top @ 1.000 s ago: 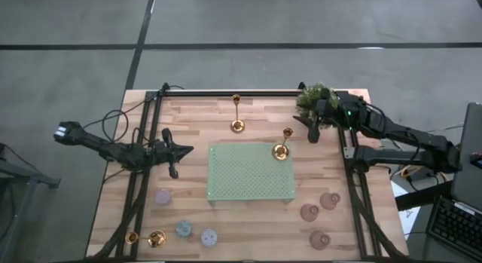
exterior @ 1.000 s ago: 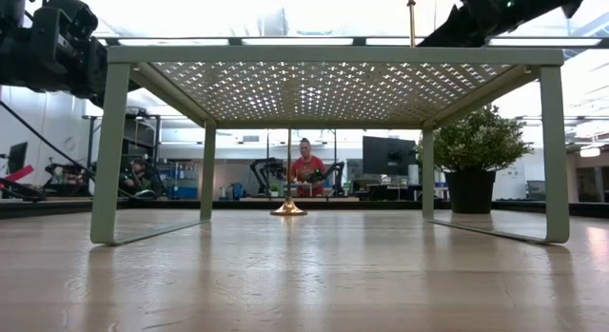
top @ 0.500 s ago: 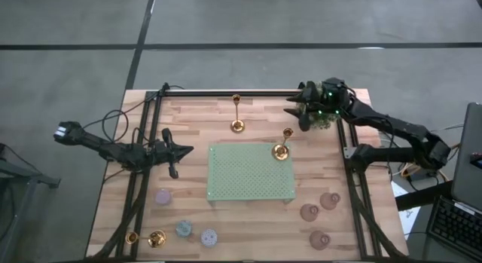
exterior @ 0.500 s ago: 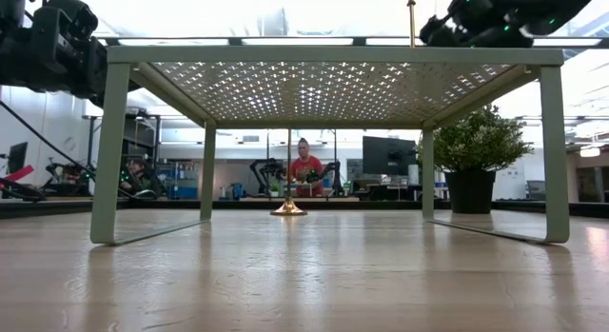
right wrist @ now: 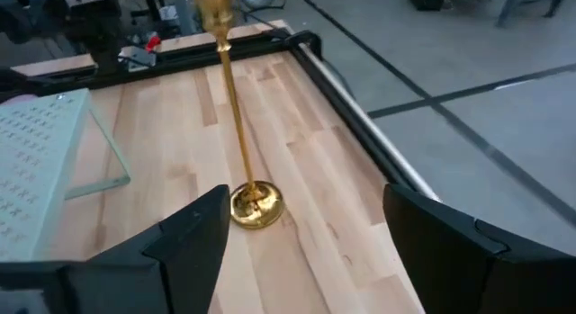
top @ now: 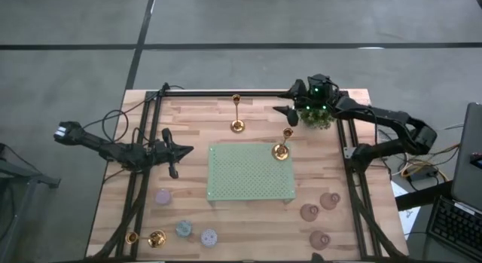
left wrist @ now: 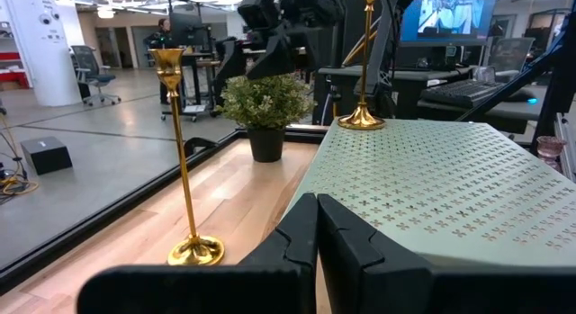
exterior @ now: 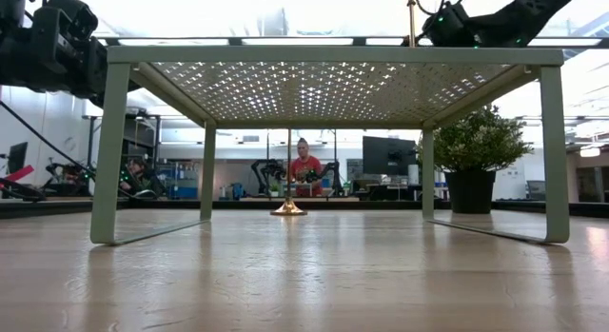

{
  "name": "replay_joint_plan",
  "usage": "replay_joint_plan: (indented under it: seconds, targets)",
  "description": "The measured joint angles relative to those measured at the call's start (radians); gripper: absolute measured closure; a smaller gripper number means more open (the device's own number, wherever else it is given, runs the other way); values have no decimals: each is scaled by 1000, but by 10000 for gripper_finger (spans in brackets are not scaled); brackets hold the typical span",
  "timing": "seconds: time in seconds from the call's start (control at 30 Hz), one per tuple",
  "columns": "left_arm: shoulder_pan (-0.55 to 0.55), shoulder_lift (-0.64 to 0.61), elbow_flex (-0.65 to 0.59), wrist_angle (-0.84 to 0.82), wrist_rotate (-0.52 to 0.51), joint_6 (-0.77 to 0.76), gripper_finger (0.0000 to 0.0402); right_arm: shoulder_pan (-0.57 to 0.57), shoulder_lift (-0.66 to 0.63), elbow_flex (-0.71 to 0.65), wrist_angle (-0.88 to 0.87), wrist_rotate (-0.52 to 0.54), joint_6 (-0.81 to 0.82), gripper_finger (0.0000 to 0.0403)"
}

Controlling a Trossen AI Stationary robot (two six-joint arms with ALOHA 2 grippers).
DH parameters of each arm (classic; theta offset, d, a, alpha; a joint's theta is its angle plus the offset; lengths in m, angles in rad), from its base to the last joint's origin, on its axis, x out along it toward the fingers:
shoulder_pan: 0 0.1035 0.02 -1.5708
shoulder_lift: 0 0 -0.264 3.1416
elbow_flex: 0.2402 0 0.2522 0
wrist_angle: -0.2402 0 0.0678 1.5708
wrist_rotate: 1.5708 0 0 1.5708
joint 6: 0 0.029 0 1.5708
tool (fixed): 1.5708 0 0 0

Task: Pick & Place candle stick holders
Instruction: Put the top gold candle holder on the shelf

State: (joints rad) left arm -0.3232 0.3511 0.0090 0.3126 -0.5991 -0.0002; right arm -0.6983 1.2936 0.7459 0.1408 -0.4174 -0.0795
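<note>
One gold holder (top: 237,124) stands upright on its round base on the table near the far edge; it also shows in the right wrist view (right wrist: 236,125) and the left wrist view (left wrist: 184,170). A second gold holder (top: 281,149) stands on the far right corner of the green rack (top: 248,176). A third (top: 147,237) stands upright at the near left. My right gripper (top: 285,111) is open and empty, right of the far holder and pointing at it (right wrist: 306,251). My left gripper (top: 175,154) is shut and empty, left of the rack (left wrist: 315,237).
Three pastel squat holders (top: 184,228) sit at the near left. Three brownish-pink ones (top: 319,210) sit at the near right. A potted plant (top: 316,114) stands at the far right, under my right arm. A black frame rail (top: 226,93) runs along the far edge.
My right gripper has gone from beside the rack's far right corner toward the far edge and then the table's left, past the plant, toward the far gold holder. It has turned a little and still points roughly left.
</note>
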Motion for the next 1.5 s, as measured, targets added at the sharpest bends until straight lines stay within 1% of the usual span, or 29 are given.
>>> replay_joint_plan:
  seconds: [0.23,0.33,0.53,0.77,1.0,1.17,1.5]
  targets:
    - [0,0,0,0,0,0,389,0,84,0,109,-46,-18,97]
    - [0,0,0,0,0,0,389,0,114,0,167,-76,-5,99]
    - [0,0,0,0,0,0,389,2,173,0,257,-100,-13,105]
    - [0,0,0,0,0,0,389,2,246,6,357,-139,-6,101]
    - [0,0,0,0,0,0,389,3,325,63,368,-170,-6,105]
    - [0,0,0,0,0,0,389,13,375,110,369,-212,-5,102]
    - [0,0,0,0,0,0,389,48,428,185,367,-241,-35,108]
